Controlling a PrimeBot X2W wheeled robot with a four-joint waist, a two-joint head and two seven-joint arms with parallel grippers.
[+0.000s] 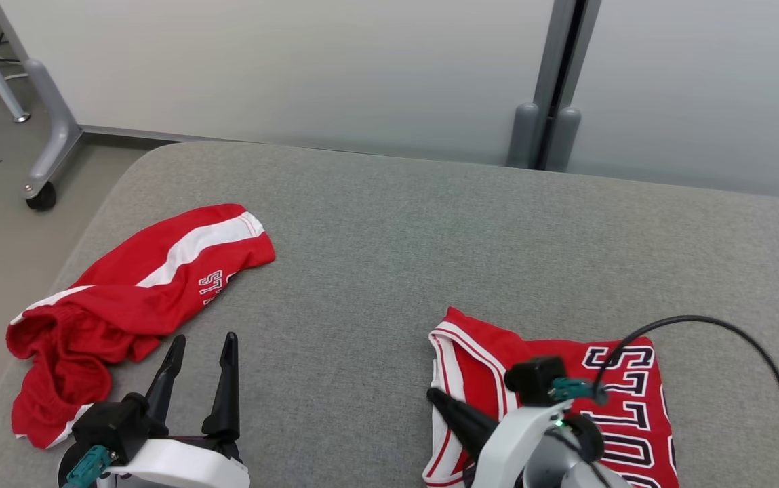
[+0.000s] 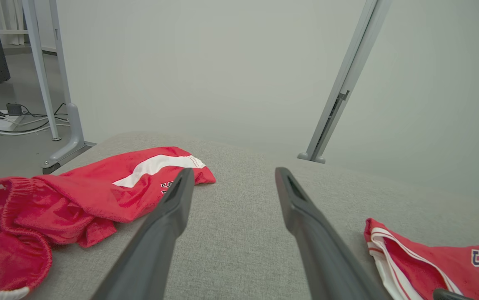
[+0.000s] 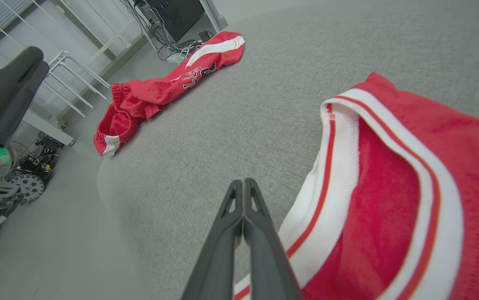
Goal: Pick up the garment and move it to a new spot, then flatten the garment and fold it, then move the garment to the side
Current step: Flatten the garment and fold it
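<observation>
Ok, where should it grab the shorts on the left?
Probably the bunched waistband of the shorts: its raised folds give a pinchable ridge, while the leg lies flat. Come down from above with the open left end effector, which is nearest.

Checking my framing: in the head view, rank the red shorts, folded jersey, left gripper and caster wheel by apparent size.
1. red shorts
2. folded jersey, partly hidden behind the right arm, so nearly tied
3. left gripper, near the camera
4. caster wheel

Middle free — shorts left, jersey right.
</observation>
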